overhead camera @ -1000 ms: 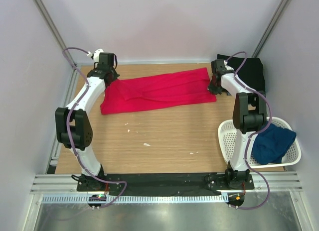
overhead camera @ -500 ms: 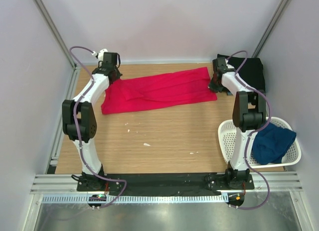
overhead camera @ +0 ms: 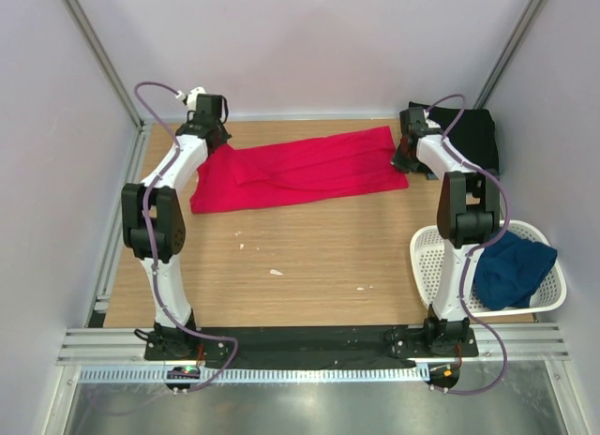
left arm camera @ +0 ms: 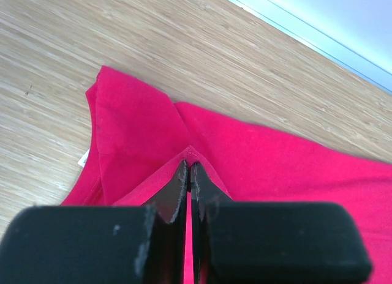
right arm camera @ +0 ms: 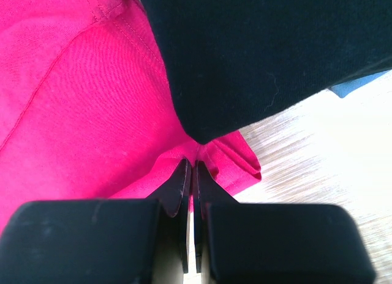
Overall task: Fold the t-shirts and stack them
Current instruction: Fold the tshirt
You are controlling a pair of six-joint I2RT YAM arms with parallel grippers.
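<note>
As jaws pinch it, red t-shirt (overhead camera: 300, 168) hugs table's (overhead camera: 309, 257) far edge.

The right gripper (right arm camera: 191, 174) is seen with its jaws pressed together on a raised pinch of the red t-shirt (right arm camera: 79, 94), close to a folded corner of that cloth. The black t-shirt (right arm camera: 263, 45) is laid across the upper part of the view, its lower edge overlapping the red t-shirt just ahead of the fingertips. The bare wooden table (right arm camera: 331, 161) is exposed at the right.
</note>
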